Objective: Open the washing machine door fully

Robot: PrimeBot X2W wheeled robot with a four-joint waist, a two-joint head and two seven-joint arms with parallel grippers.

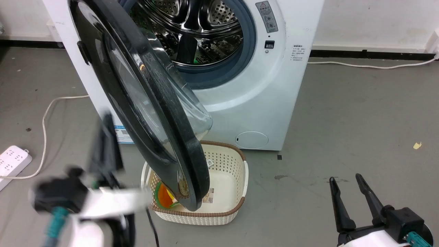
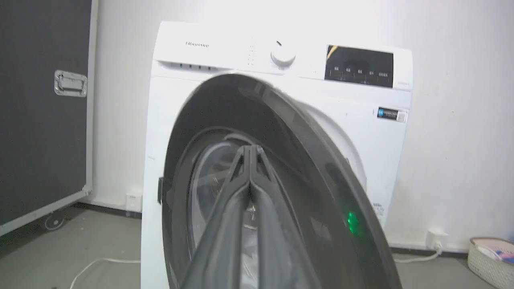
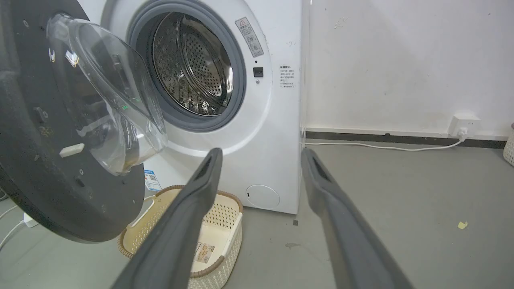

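The white washing machine [image 1: 274, 96] [image 2: 225, 52] [image 3: 273, 120] stands against the wall with its steel drum [image 1: 195, 27] exposed. Its round black door [image 1: 137, 99] [image 3: 40, 160] is swung partway out to the left, its glass bowl [image 3: 116, 104] facing the drum. My left gripper [image 1: 108, 120] is blurred, shut, and right beside the door's outer face; contact is unclear. In the left wrist view the left gripper [image 2: 251, 150] has its fingers pressed together before the glossy door [image 2: 305, 160]. My right gripper [image 1: 346, 185] [image 3: 260, 154] stands open and empty at the lower right, well clear of the machine.
A cream perforated basket [image 1: 223, 171] [image 3: 217, 216] sits on the floor under the door's lower edge, with an orange and green item [image 1: 164, 197] inside. A white power strip [image 1: 12, 159] and cable [image 1: 44, 120] lie at the left. A black case [image 2: 40, 120] stands left of the machine.
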